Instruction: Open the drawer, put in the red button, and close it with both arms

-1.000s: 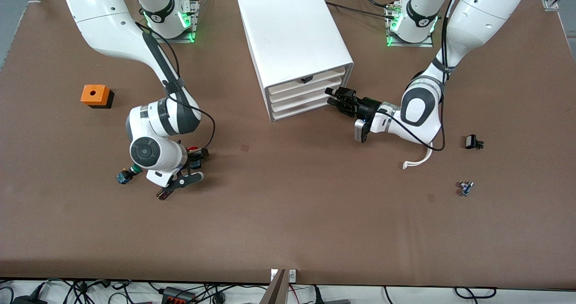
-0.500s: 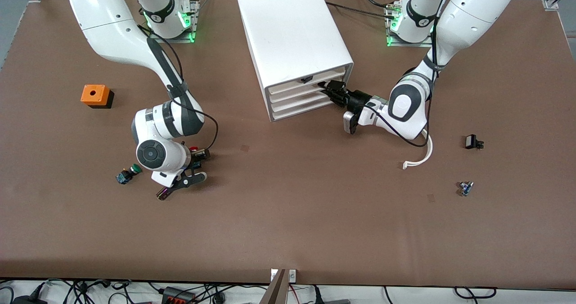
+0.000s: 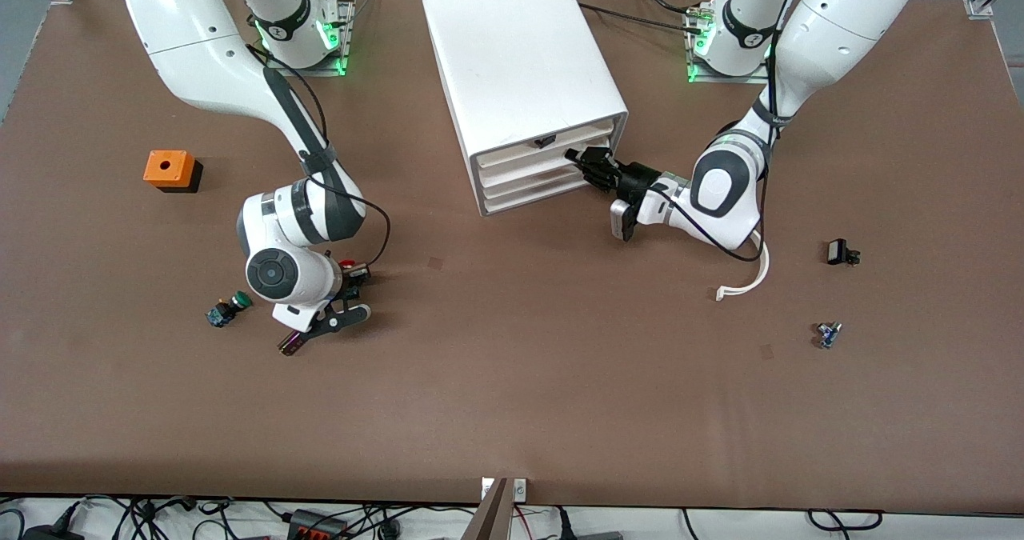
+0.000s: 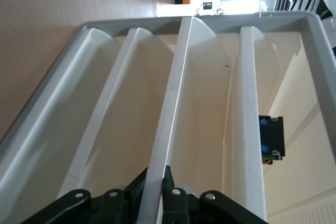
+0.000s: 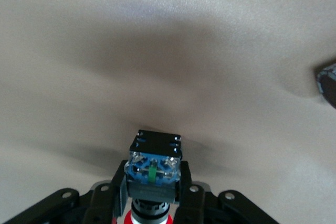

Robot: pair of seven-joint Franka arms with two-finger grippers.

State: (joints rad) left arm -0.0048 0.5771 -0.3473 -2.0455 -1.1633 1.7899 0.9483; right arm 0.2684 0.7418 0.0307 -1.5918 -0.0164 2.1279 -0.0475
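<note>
The white cabinet (image 3: 520, 52) stands at mid-table with its stacked drawers shut. My left gripper (image 3: 578, 160) is at the cabinet's front. In the left wrist view it (image 4: 156, 190) is shut on the front lip of one upper drawer (image 4: 173, 87), the one just below the latch strip (image 3: 544, 142). My right gripper (image 3: 352, 276) is over the table toward the right arm's end. It is shut on the red button (image 3: 346, 266). The right wrist view shows the gripper (image 5: 152, 182) clamping the button's black-and-blue body (image 5: 153, 163), red cap toward the wrist.
A green-capped button (image 3: 226, 310) lies beside my right gripper. An orange box (image 3: 170, 169) sits toward the right arm's end. A white curved strip (image 3: 744, 280), a small black part (image 3: 840, 252) and a small blue part (image 3: 827, 334) lie toward the left arm's end.
My left gripper has moved up to the cabinet front and onto the drawer lip. My right arm has lowered slightly, its gripper closing on the red button.
</note>
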